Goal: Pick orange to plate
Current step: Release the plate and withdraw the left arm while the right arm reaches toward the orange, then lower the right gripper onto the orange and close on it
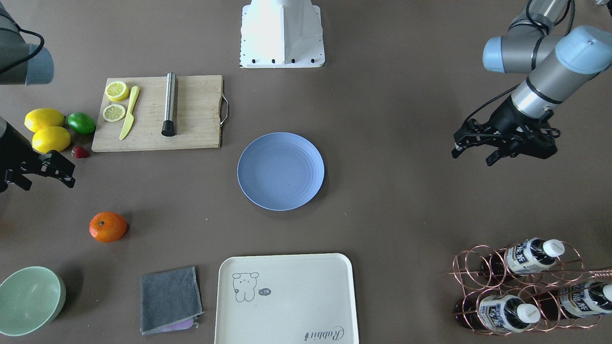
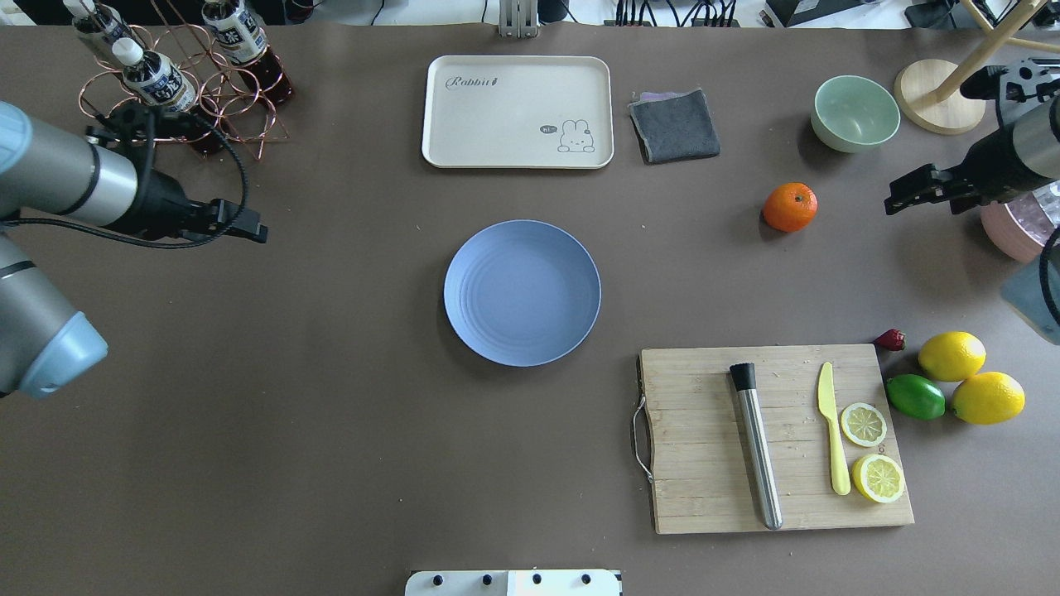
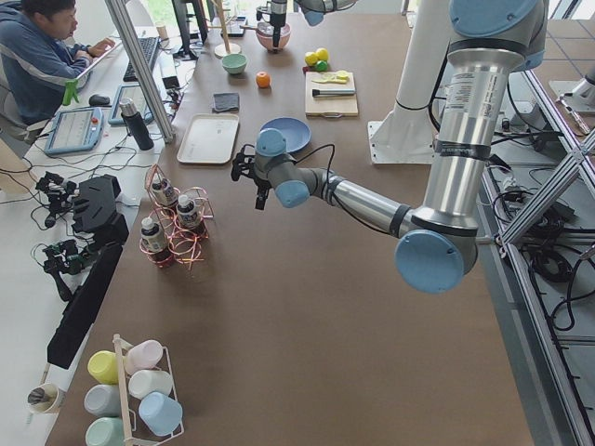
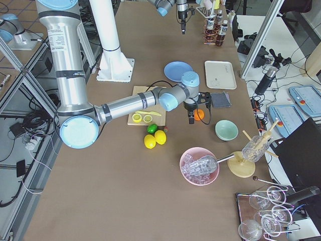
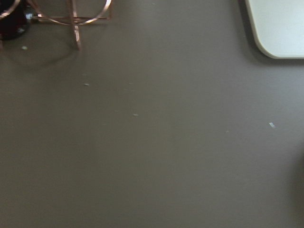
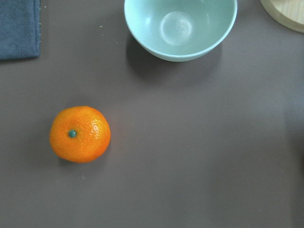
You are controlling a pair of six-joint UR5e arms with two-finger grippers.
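Note:
The orange (image 2: 789, 207) rests on the brown table at the far right, stem dot up, and also shows in the lower left of the right wrist view (image 6: 80, 134). The light-blue plate (image 2: 522, 291) sits empty at the table's middle, well apart from the orange. My right gripper (image 2: 919, 199) hangs open above the table, to the right of the orange and not touching it. My left gripper (image 1: 471, 155) hovers open over bare table on the left side, holding nothing.
A mint-green bowl (image 2: 855, 112) and a grey cloth (image 2: 675, 124) lie beyond the orange. A cream tray (image 2: 517, 112) is behind the plate. A cutting board (image 2: 774, 439) with muddler, knife and lemon slices, two lemons and a lime sit near right. A bottle rack (image 2: 178, 79) stands far left.

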